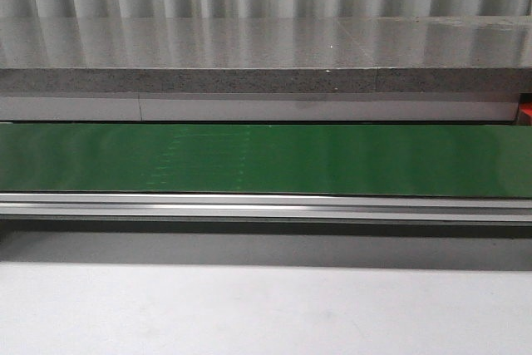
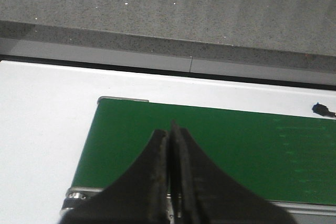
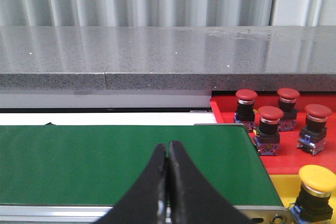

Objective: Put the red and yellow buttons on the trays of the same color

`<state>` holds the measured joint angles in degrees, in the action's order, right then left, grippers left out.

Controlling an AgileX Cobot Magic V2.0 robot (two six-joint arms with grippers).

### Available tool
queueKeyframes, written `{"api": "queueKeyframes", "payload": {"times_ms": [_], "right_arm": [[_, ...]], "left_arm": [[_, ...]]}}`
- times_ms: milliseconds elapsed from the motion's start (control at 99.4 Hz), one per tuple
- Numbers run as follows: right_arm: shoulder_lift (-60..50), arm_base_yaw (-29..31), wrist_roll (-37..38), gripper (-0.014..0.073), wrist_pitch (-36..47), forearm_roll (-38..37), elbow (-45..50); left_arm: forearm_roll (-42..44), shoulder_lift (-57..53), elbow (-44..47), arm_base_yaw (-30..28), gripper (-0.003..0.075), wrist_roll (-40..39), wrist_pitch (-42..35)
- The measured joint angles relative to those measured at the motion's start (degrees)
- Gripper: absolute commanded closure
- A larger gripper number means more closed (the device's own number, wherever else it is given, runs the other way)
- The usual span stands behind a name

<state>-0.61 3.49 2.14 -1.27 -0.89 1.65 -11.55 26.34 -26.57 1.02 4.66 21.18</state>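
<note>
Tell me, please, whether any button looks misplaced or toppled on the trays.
Nothing stands out: four red buttons stand upright on the red tray, and the one visible yellow button stands on the yellow tray.

White table (image 1: 266,313) carries green conveyor belt (image 1: 266,160) w/ aluminium rail along near edge. At belt's right end: red tray (image 3: 294,161) w/ four red buttons (image 3: 270,129), yellow tray (image 3: 281,192) nearer w/ one yellow button (image 3: 316,190).
</note>
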Motion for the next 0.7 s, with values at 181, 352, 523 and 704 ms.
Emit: {"api": "queueKeyframes", "payload": {"times_ms": [181, 352, 523, 704], "right_arm": [[0.0, 0.0, 0.0, 0.0718, 0.0, 0.0, 0.0], [0.0, 0.0, 0.0, 0.0718, 0.0, 0.0, 0.0], [0.0, 0.0, 0.0, 0.0718, 0.0, 0.0, 0.0], [0.0, 0.0, 0.0, 0.0718, 0.0, 0.0, 0.0]], "left_arm": [[13.7, -5.4, 7.3, 4.1, 0.0739, -13.1, -7.7], [17.3, -12.7, 15.5, 4.7, 0.0739, -15.9, -12.1], [18.3, -21.9, 22.9, 3.0, 0.0739, -17.0, -12.4], [18.6, -26.7, 26.5, 0.0, 0.0739, -17.4, -13.7]]}}
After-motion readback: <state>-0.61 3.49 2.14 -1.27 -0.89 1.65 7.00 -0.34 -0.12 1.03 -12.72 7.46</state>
